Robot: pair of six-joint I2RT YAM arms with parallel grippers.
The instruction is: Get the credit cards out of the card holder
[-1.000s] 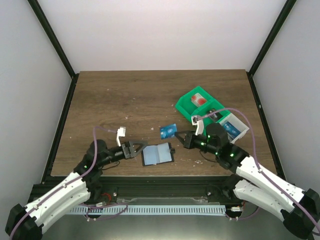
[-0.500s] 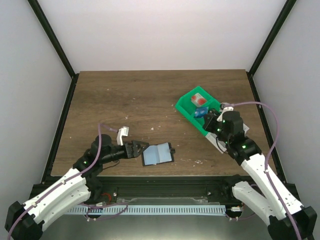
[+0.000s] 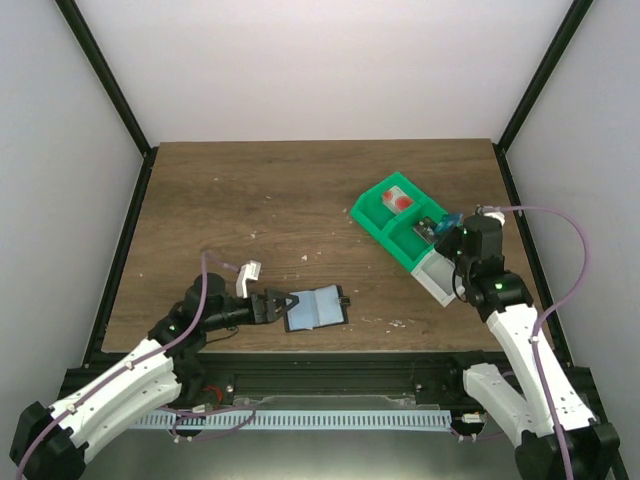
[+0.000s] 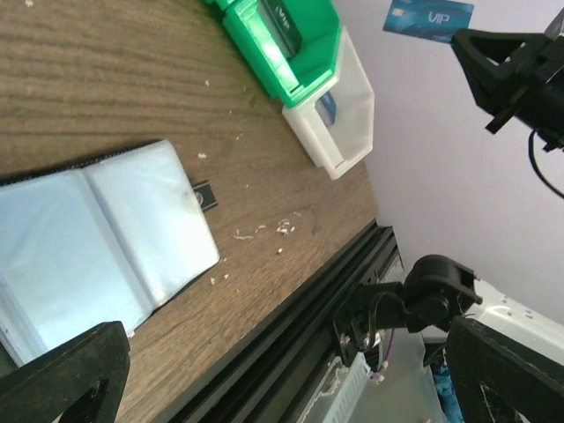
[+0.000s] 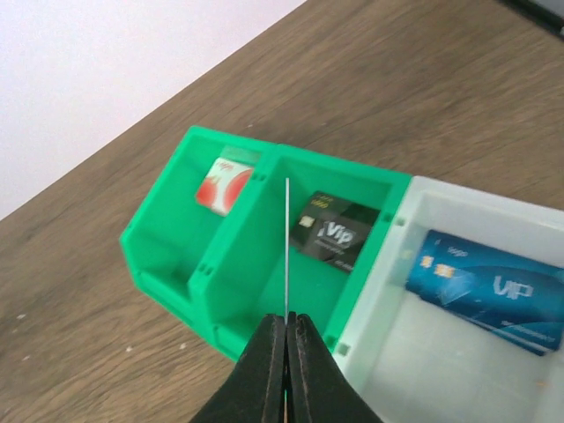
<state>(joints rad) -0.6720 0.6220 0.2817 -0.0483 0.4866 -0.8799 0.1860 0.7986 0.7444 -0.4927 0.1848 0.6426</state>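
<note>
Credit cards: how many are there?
5. A white card in the green tray's end compartment, a black card in the next, two blue cards in the white tray, a third blue card in the right gripper. More may hide in the card holder.

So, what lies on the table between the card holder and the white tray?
Only bare wood tabletop with a few pale crumbs; the left wrist view shows it.
</note>
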